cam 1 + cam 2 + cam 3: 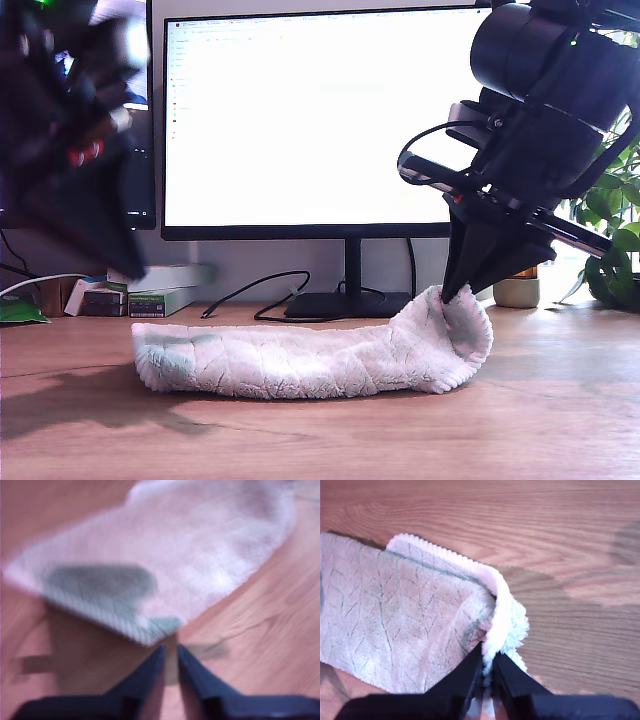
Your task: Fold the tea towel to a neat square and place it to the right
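At the exterior view's left, my first gripper (169, 652) is seen blurred above the worktop (320, 430), its jaws nearly closed with only a narrow gap and nothing held, just off a corner of the tea towel (300, 355). The tea towel is laid lengthwise across the middle of the worktop before a monitor (320, 120). At the exterior view's right, its end is lifted, pinched in the jaws of my second gripper (487, 670).

Wooden desk (560, 420) with tea towel (300, 360), monitor stand (345, 303), cables, boxes (150, 290), small pot (516, 292).
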